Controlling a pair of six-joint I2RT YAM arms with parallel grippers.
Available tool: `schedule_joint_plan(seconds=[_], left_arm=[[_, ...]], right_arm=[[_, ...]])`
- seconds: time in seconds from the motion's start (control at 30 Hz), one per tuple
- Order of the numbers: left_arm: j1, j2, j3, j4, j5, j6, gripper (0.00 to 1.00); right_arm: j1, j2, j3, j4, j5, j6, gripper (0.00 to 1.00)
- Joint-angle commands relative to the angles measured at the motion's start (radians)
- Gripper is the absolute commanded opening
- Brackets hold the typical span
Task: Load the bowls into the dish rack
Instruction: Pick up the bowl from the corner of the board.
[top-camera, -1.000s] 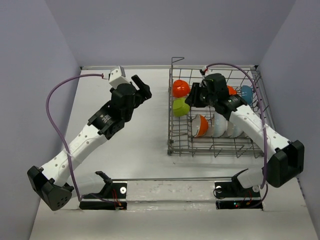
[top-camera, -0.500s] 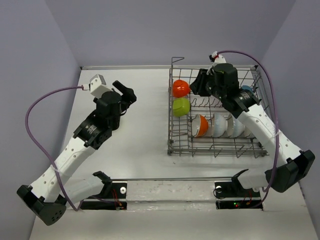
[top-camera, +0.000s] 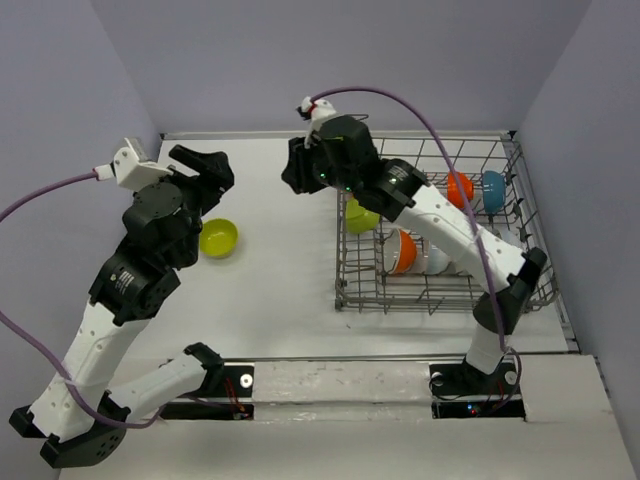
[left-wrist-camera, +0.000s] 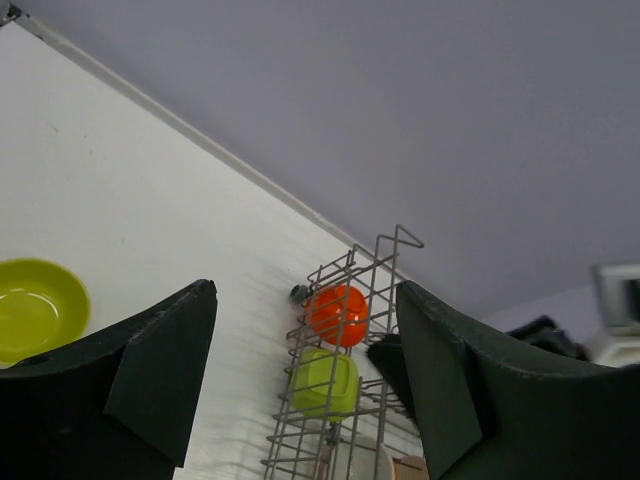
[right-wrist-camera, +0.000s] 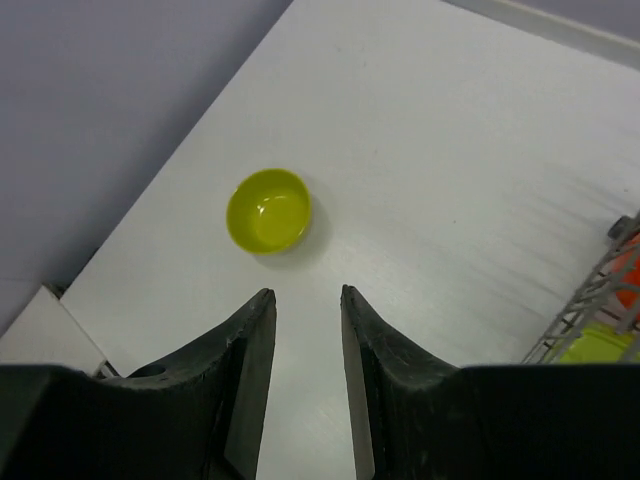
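Observation:
A round yellow-green bowl (top-camera: 218, 237) (right-wrist-camera: 268, 210) (left-wrist-camera: 35, 305) lies on the white table, left of the dish rack (top-camera: 430, 300). In the rack stand an orange-red bowl (top-camera: 459, 188), a blue one (top-camera: 492, 187), a yellow-green one (top-camera: 360, 215), an orange-and-white one (top-camera: 400, 250) and white ones (top-camera: 437, 257). My left gripper (top-camera: 205, 165) (left-wrist-camera: 305, 290) is raised above and behind the loose bowl, open and empty. My right gripper (top-camera: 298, 170) (right-wrist-camera: 305, 292) hangs high over the table just left of the rack, open with a narrow gap and nothing in it. It points down toward the loose bowl.
The left wrist view shows the rack's left end (left-wrist-camera: 340, 280) with an orange bowl (left-wrist-camera: 337, 313) and a squarish green bowl (left-wrist-camera: 325, 382). The right arm's links cross over the rack's left half. Grey walls (top-camera: 80, 120) close in the table on three sides.
The left arm has swung back to the left and risen, uncovering the yellow-green bowl on the table. The right arm has moved from over the rack leftward past its edge.

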Motion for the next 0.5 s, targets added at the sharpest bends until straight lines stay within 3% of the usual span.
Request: schedule_joint_plan(seconds=[0.0, 0.17, 0.33, 0.47], left_arm=[[0.006, -0.036, 0.12, -0.015, -0.059, 0.077, 0.81], [0.006, -0.034, 0.244, -0.075, -0.073, 0.115, 0.81], [0.006, -0.065, 0.265, -0.098, -0.077, 0.124, 0.81], [0.006, -0.08, 0.26, -0.107, -0.077, 0.124, 0.81]], right_arm=[[0.072, 0.144, 0.134, -0.04, 0.035, -0.067, 0.39], [0.162, 0.387, 0.302, -0.015, 0.026, -0.147, 0.39], [0.199, 0.569, 0.459, 0.0, 0.009, -0.205, 0.39], [0.239, 0.615, 0.424, 0.097, -0.032, -0.234, 0.41]])
